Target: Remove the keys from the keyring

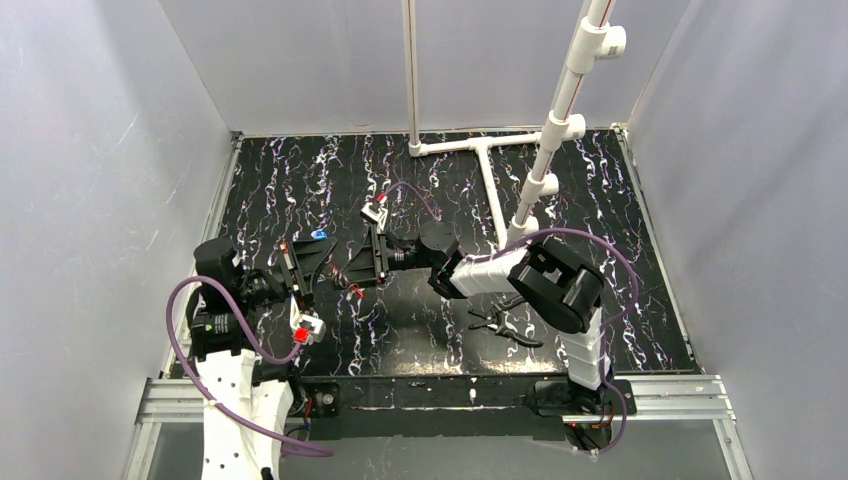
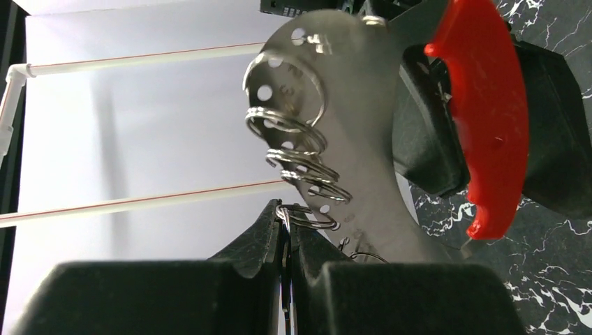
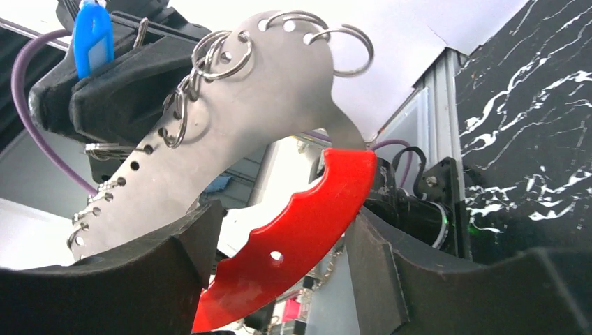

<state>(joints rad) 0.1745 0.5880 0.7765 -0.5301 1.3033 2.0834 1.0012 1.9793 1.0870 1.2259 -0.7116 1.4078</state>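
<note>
The keyring (image 3: 244, 125), a curved flat steel plate drilled with a row of holes and carrying a bright red scalloped grip (image 3: 300, 237) at one end, hangs in the air between the two tools. Its long axis runs from the left gripper (image 2: 285, 218) across to the right gripper (image 3: 283, 218). Small steel split rings (image 2: 300, 157) thread its holes in a line.

The left gripper is fully closed, pinching the split ring (image 2: 311, 220) nearest its tips, so the plate lies ahead of and above those fingers. The right gripper stands wide, straddling the red grip at the plate's far end; whether its pads press it I cannot tell.

Of the keys, only a tiny one with a blue plastic head (image 3: 94, 38) shows, just beside the left gripper's body.

I judge the coming move turns on working the pinched ring out of its hole, away from the right gripper. There is open room above the black marbled table (image 1: 640, 200); the black-handled pliers (image 1: 505, 328) lie near the right arm's base, well apart from both tips.
</note>
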